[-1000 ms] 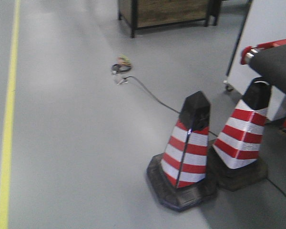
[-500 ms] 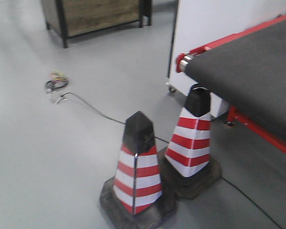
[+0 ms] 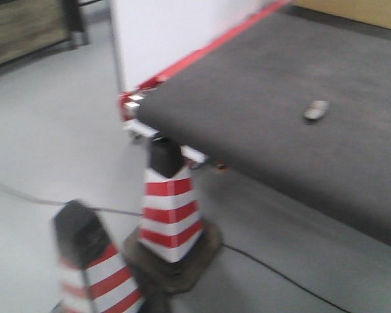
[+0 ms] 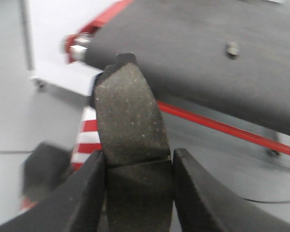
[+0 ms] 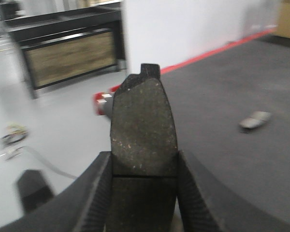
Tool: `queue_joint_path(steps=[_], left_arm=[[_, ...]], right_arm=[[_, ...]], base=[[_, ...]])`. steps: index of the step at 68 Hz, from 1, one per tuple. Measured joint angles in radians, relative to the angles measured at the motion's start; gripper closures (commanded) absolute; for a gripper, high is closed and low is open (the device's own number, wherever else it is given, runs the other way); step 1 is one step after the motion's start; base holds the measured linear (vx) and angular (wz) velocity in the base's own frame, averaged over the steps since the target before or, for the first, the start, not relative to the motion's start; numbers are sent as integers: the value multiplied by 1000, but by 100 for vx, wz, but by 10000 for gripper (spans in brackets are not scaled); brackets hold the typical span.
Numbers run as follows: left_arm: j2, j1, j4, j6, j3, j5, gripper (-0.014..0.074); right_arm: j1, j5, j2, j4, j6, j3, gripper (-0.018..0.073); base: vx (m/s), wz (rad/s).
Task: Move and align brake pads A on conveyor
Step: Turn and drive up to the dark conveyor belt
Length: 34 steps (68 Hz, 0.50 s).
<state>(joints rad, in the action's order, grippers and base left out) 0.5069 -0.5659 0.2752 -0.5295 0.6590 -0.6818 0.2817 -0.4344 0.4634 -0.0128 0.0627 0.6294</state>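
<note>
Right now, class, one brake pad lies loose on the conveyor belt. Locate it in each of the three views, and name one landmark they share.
Exterior front-facing: the loose brake pad lies upper right, on the conveyor.
Left wrist-mounted: it sits near the top, right of centre, beyond the held pad.
Right wrist-mounted: it lies at mid-height, far right, right of that gripper's held pad.
Shared landmark: the belt's red edge strip.

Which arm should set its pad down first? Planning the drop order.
Probably the right, though its brake pad is still short of the conveyor, and the left's pad is also short of the belt edge.
</note>
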Motion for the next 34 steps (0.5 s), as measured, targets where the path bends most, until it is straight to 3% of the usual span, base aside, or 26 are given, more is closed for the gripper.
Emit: queue_joint_path(steps=[34], left_arm=[[0,0,0,0,0,0,472]], right_arm=[[0,0,0,0,0,0,499]], base=[[19,-65]])
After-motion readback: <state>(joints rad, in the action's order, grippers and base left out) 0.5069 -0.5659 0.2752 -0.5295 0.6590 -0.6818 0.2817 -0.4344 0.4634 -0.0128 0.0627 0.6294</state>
